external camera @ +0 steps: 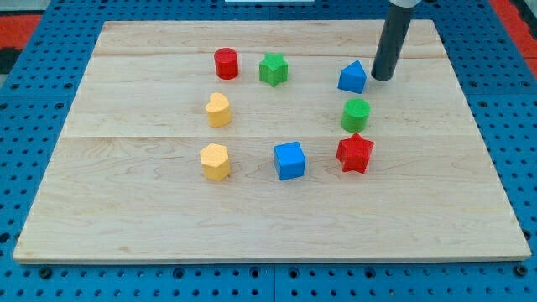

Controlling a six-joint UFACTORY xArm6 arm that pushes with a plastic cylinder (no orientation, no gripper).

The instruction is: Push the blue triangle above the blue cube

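Note:
The blue triangle (352, 77) sits in the upper right part of the wooden board (168, 210). The blue cube (290, 160) sits lower, near the board's middle, below and to the left of the triangle. My tip (382, 78) is the lower end of a dark rod coming down from the view's top. It stands just right of the blue triangle, very close to its right side; I cannot tell if it touches.
A red cylinder (226, 64) and a green star (273, 69) lie left of the triangle. A green cylinder (356, 113) and a red star (355, 153) lie below it. A yellow heart (218, 110) and a yellow hexagon (215, 161) are at the left.

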